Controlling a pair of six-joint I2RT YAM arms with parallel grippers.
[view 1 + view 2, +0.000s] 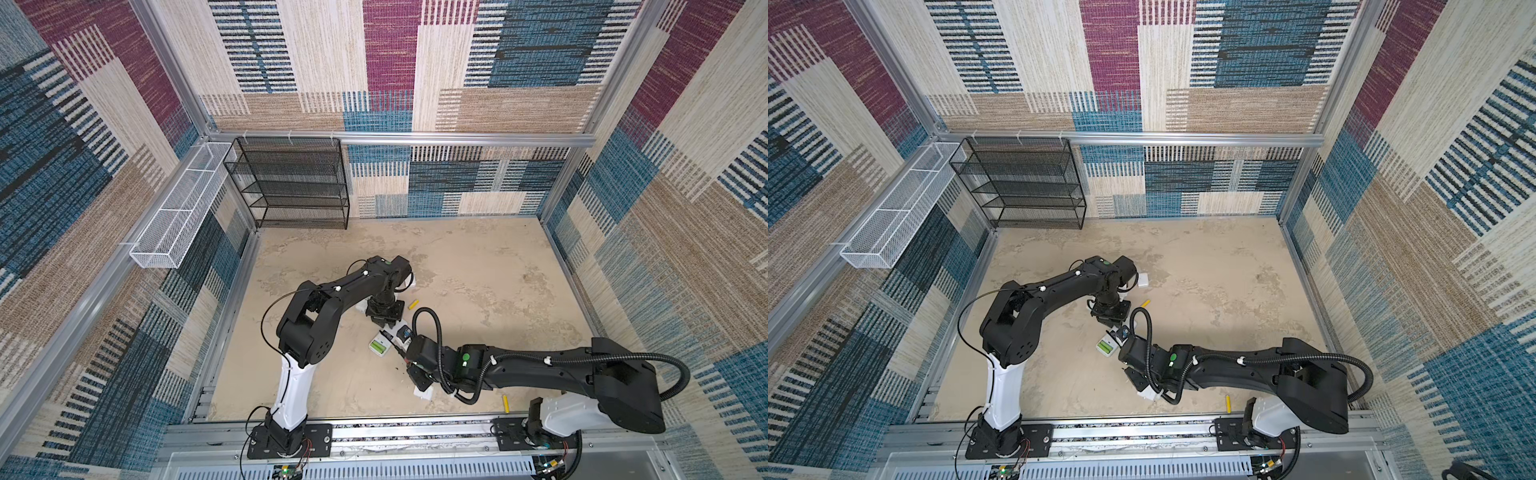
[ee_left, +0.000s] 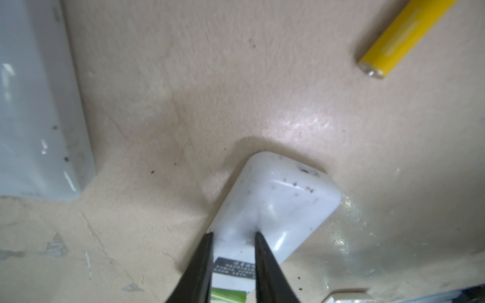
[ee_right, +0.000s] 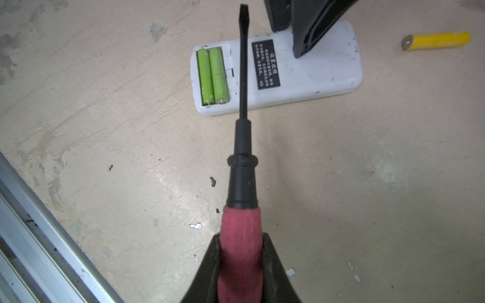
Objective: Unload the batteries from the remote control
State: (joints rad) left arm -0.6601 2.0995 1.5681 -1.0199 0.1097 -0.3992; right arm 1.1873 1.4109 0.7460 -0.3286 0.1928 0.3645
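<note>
Right tool (image 3: 241, 236): clamped on screwdriver (image 3: 242, 170). Left tool (image 2: 233, 233): narrowly parted, pinned remote (image 3: 315, 76) to worktop (image 3: 105, 131). I judged gentle end-levering best for green batteries (image 3: 212, 76).

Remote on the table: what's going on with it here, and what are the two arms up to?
The left end effector, slightly open, presses down on one end of the white remote, which lies back-up with its battery bay uncovered. The right end effector grips a red-handled screwdriver pointing toward the remote. Two green batteries sit in the bay. A yellow battery lies loose near the remote, a second yellow battery farther toward the front.
</note>
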